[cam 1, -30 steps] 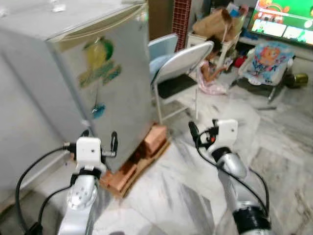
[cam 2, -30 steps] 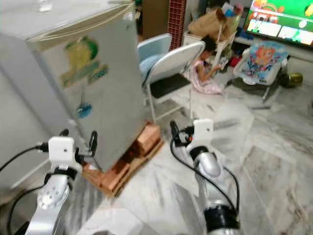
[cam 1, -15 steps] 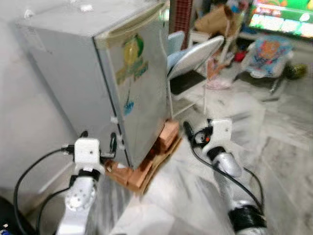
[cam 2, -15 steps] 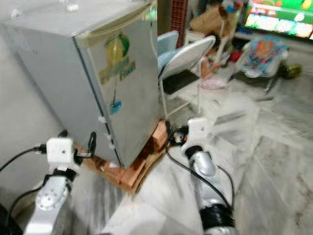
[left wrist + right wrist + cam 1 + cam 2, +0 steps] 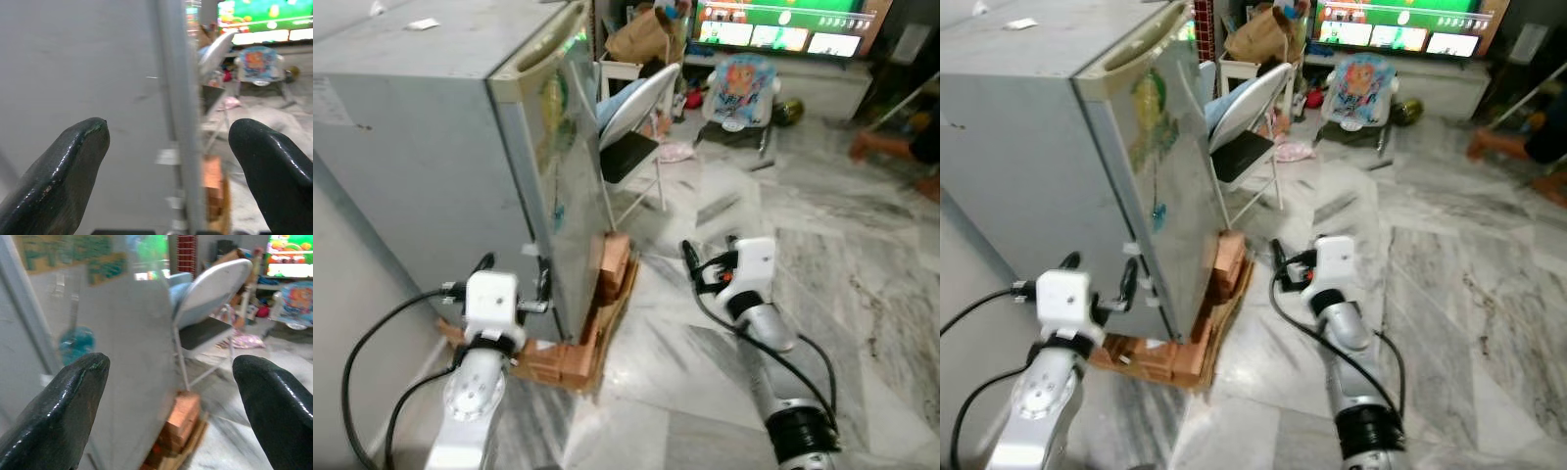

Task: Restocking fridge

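Left eye view: I've swung round since a second ago, so the fridge (image 5: pixel 460 147) now shows more of its side and less of the stickered front; door shut, restocking not begun. Left gripper (image 5: pixel 514 284) is raised near that door seam, fingers spread, holding nothing; right gripper (image 5: pixel 705 266) raised over the marble floor (image 5: pixel 862 274), also spread and empty. Beyond stands a folding chair (image 5: pixel 636 117).
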`<state>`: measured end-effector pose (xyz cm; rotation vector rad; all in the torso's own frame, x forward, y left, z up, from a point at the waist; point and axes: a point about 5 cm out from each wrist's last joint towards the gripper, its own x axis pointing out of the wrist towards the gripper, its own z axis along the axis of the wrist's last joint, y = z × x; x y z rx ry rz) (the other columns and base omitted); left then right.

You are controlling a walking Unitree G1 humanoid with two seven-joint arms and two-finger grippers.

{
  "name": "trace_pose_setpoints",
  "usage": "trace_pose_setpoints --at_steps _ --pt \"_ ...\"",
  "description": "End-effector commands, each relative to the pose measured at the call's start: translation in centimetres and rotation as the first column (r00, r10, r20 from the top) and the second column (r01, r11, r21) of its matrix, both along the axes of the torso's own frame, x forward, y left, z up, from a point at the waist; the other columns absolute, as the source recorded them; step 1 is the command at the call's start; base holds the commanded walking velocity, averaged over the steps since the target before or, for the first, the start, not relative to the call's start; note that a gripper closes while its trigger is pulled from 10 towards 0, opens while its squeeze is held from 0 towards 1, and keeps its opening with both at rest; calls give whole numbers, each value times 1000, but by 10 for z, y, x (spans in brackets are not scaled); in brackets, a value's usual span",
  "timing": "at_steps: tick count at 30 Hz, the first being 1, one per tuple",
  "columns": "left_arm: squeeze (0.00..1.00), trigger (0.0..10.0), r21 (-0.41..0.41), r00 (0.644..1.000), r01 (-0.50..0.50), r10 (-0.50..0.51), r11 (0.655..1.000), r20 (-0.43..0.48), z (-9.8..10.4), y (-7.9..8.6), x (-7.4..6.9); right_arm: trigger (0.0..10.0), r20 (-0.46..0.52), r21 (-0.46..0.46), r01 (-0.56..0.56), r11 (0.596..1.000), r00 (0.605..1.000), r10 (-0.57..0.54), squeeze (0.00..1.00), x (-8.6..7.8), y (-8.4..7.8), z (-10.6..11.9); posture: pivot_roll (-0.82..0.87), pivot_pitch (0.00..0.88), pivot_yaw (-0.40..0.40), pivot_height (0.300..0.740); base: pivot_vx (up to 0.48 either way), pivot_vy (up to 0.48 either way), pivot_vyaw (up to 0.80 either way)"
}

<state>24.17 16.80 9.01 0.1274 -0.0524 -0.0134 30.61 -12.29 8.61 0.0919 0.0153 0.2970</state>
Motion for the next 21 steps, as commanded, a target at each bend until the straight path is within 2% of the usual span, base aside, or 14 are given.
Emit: trace_pose_setpoints --at_steps 1,7,12,21 --pt "0 10000 -11 999 42 -42 999 21 4 -10 2 10000 23 -18 27 999 999 -27 0 4 -12 5 13 25 25 740 0 0 0" --pt "0 10000 -21 998 62 -62 998 30 5 -12 1 10000 27 -22 27 999 999 -26 0 6 -12 7 11 25 21 740 0 0 -659" --pt "0 10000 -22 998 64 -63 998 28 5 -13 2 10000 29 -22 26 999 999 -25 0 6 -12 7 9 28 21 740 290 0 -764" --pt "0 10000 -26 998 65 -65 998 28 5 -14 2 10000 28 -24 25 999 999 -24 0 5 -12 7 6 32 21 740 281 0 0"
